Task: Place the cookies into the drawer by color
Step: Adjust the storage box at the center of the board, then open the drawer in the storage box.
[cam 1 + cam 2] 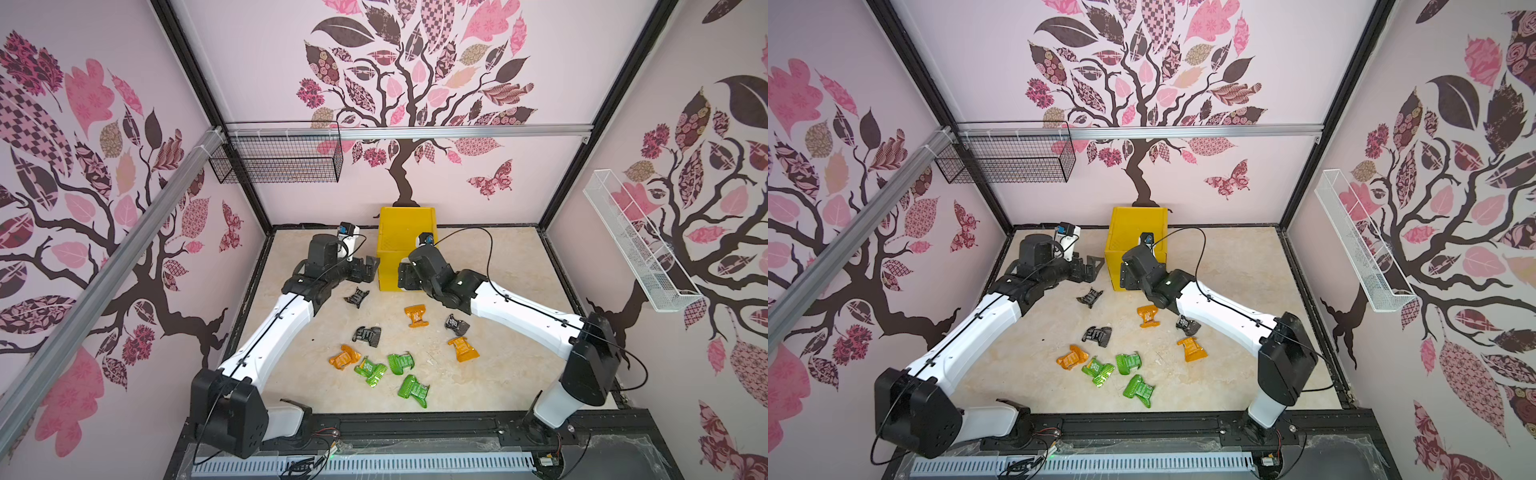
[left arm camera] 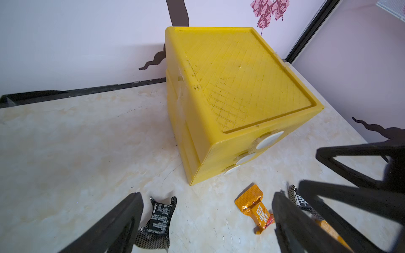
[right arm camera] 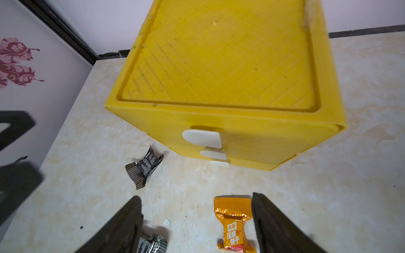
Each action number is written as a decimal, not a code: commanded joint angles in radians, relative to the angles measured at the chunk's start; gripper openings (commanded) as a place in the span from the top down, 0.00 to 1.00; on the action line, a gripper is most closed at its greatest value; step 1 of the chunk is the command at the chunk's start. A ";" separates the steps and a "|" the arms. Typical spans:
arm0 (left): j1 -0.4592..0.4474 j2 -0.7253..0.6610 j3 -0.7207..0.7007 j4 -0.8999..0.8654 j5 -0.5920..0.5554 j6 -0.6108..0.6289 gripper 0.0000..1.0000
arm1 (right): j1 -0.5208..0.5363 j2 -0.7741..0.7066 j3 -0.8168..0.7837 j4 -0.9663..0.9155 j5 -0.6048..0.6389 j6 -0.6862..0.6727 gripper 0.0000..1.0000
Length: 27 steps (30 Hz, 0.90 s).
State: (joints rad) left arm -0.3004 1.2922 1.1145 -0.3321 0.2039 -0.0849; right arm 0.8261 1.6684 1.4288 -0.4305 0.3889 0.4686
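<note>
Currently: both grippers open and empty at the drawer, all nine cookies loose on the table.

The drawer [image 1: 405,232] stands mid-table at the back wall, its three white tab handles [image 3: 201,137] facing the arms and the fronts looking shut. The left gripper [image 2: 207,197] hangs beside its front corner with jaws wide. The right gripper [image 3: 196,198] is at the front face, jaws apart and holding nothing. Black cookies [image 1: 356,297] and orange cookies [image 1: 415,316] lie scattered on the table [image 1: 519,291]. The green cookies [image 1: 401,362] are clustered farthest from the drawer.
</note>
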 commanded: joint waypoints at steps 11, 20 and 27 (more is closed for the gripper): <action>0.124 -0.213 -0.168 -0.158 0.033 0.092 0.03 | 0.001 0.158 0.172 -0.024 0.183 0.013 0.20; 0.123 -0.219 -0.194 -0.124 0.006 0.064 0.03 | 0.000 0.215 0.189 -0.001 0.251 0.021 0.27; 0.124 -0.217 -0.213 -0.104 0.015 0.045 0.03 | 0.002 0.253 0.214 0.016 0.260 0.000 0.33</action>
State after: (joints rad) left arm -0.1772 1.0855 0.9024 -0.4629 0.2142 -0.0284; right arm 0.8291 1.8793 1.5929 -0.4339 0.6258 0.4828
